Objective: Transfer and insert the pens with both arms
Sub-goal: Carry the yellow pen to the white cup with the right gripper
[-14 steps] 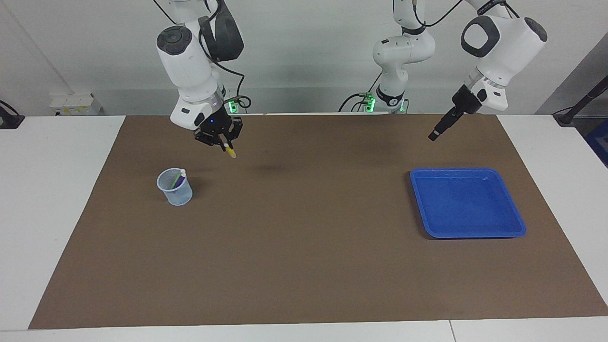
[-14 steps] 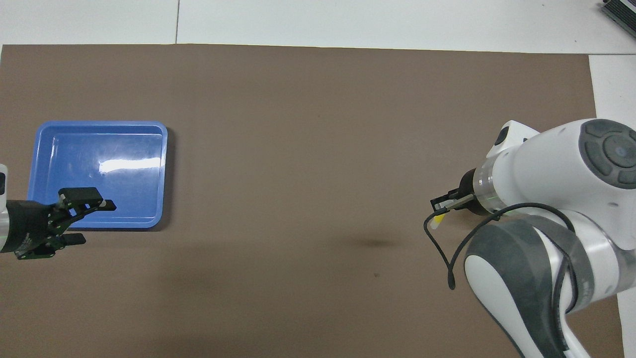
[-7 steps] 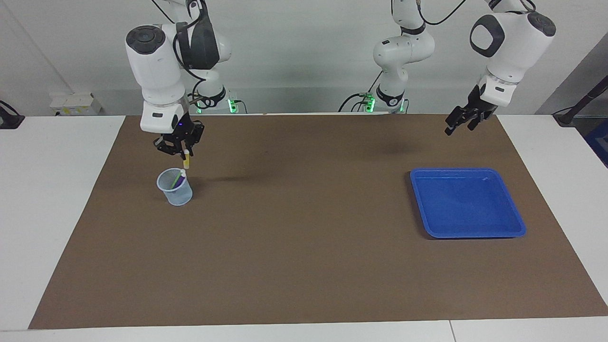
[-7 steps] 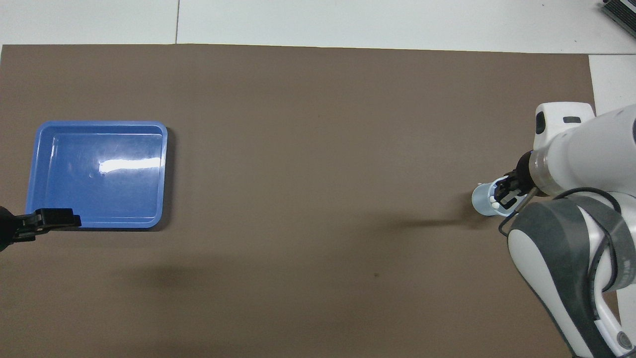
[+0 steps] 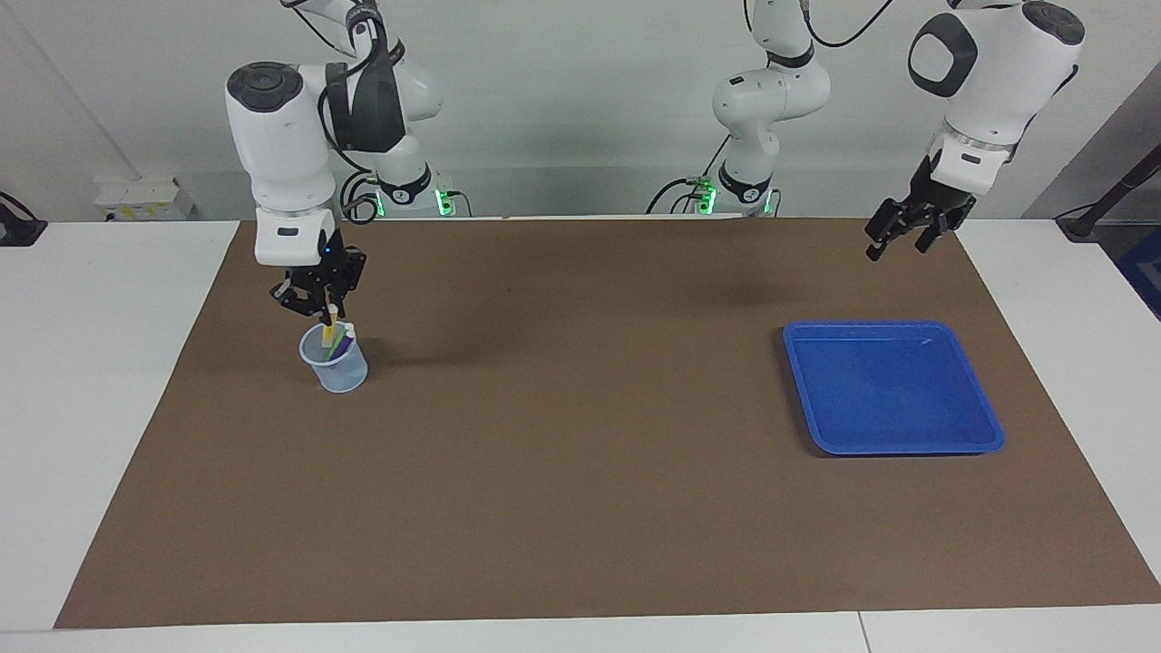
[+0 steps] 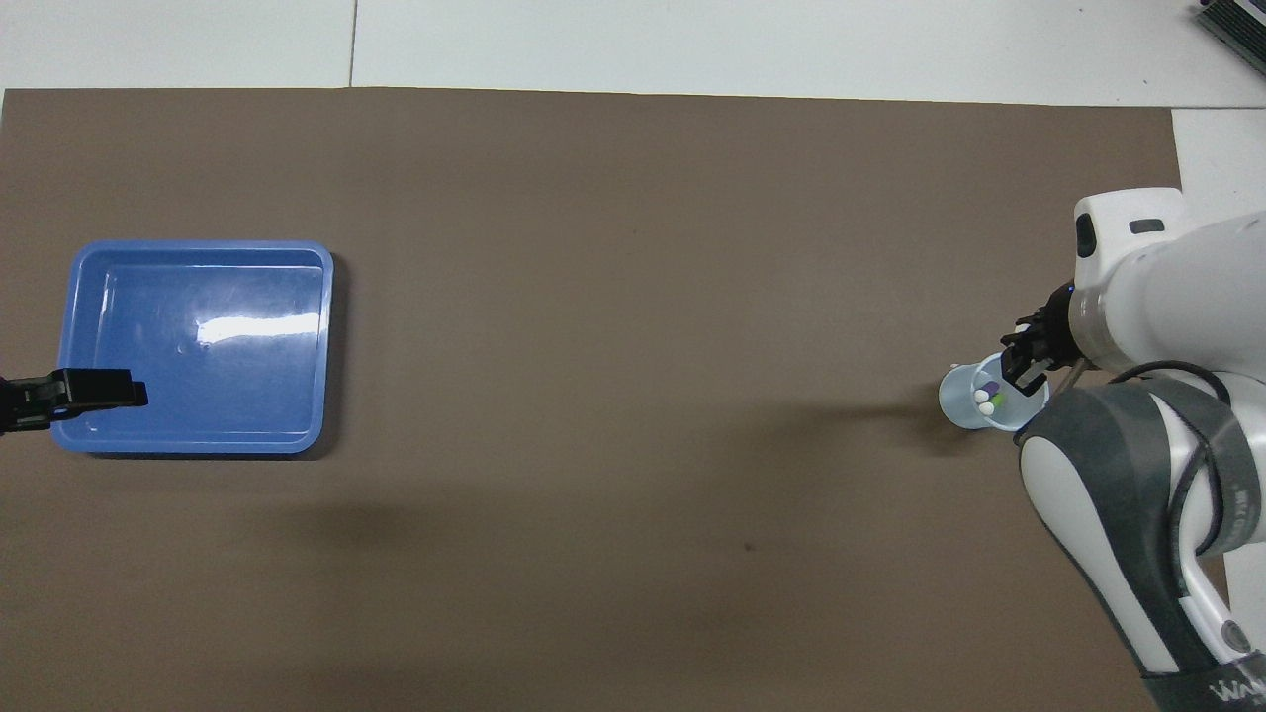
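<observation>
A clear plastic cup point(image 5: 337, 367) point(image 6: 961, 403) stands on the brown mat toward the right arm's end of the table. A green pen point(image 5: 339, 343) point(image 6: 999, 400) and a purple pen point(image 5: 346, 347) point(image 6: 990, 387) lean inside it, pale caps up. My right gripper point(image 5: 321, 307) point(image 6: 1025, 358) hangs just over the cup, shut on the yellow pen point(image 5: 327, 331), which points down with its lower end inside the rim. My left gripper point(image 5: 898, 241) point(image 6: 91, 389) waits open and holds nothing, high in the air by the blue tray.
The blue tray point(image 5: 893, 325) point(image 6: 198, 245) lies on the mat point(image 5: 580, 508) toward the left arm's end, with nothing in it. White tabletop borders the mat on every side but the arms' side. The right arm's bulky elbow point(image 6: 1118, 514) hangs over the mat's corner beside the cup.
My right gripper carried the yellow pen sideways to above the cup, turned it upright and lowered its end into the cup. The left gripper lifted and drew back toward its own end.
</observation>
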Controlling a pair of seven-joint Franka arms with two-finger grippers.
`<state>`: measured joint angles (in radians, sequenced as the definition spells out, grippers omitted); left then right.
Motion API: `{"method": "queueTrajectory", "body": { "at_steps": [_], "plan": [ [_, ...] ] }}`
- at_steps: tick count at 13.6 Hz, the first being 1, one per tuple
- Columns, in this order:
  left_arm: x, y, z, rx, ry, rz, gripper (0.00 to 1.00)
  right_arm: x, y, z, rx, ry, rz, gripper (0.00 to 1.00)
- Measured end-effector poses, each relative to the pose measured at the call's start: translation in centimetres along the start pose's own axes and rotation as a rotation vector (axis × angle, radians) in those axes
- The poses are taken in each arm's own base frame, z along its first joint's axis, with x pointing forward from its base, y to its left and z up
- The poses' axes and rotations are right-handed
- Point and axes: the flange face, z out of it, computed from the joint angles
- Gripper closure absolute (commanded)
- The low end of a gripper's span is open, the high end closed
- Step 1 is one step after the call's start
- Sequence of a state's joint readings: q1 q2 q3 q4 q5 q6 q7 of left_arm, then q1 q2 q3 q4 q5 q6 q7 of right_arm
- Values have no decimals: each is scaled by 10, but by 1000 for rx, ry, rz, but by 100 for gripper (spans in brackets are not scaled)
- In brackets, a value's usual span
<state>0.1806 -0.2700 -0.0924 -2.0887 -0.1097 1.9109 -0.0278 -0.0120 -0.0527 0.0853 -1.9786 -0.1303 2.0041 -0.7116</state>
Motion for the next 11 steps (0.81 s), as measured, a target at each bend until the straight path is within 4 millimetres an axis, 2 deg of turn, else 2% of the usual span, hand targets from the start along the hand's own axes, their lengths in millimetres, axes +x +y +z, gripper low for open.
{"method": "queueTrajectory", "body": {
  "at_steps": [4,6,7,8,9,10,11],
  "plan": [
    [13,33,-6,-9,9,67,0,-12,4,17,42,6,40,100],
    [19,46,-16,35,-12,113,0,-14,1,25,69,26,60,92],
    [22,51,-25,55,-21,132,0,-17,0,30,77,30,71,81],
    [26,56,-34,65,-21,143,0,-21,0,34,82,30,78,65],
    [31,58,-43,68,-13,148,0,-23,0,35,84,31,83,58],
    [36,59,-50,69,-3,150,0,-24,0,36,86,32,85,44],
    [41,60,-55,68,7,151,0,-24,-1,35,87,33,87,42]
  ]
}}
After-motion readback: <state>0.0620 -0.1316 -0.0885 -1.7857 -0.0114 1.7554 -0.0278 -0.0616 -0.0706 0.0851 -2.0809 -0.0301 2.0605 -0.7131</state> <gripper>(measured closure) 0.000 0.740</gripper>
